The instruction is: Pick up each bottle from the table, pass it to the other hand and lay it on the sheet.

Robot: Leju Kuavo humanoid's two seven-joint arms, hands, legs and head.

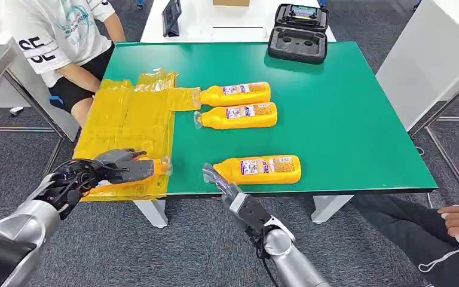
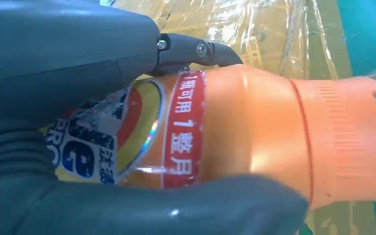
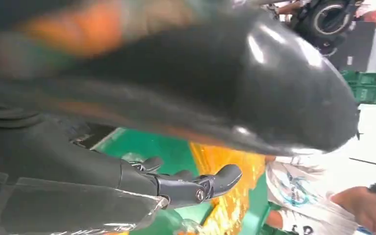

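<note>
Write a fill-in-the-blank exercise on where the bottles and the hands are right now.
1. The left hand holds a bottle over the yellow ____.
2. The number of bottles lying loose on the green table is ____.
3. The right hand is at the cap end of the ____ loose bottle.
4. The black case at the table's far edge is ____.

Missing words: sheet; three; nearest; open

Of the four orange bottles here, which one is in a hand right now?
The bottle at the sheet's near edge, gripped by the left hand. The other three lie untouched: two side by side at mid-table, one beside the open right hand.
</note>
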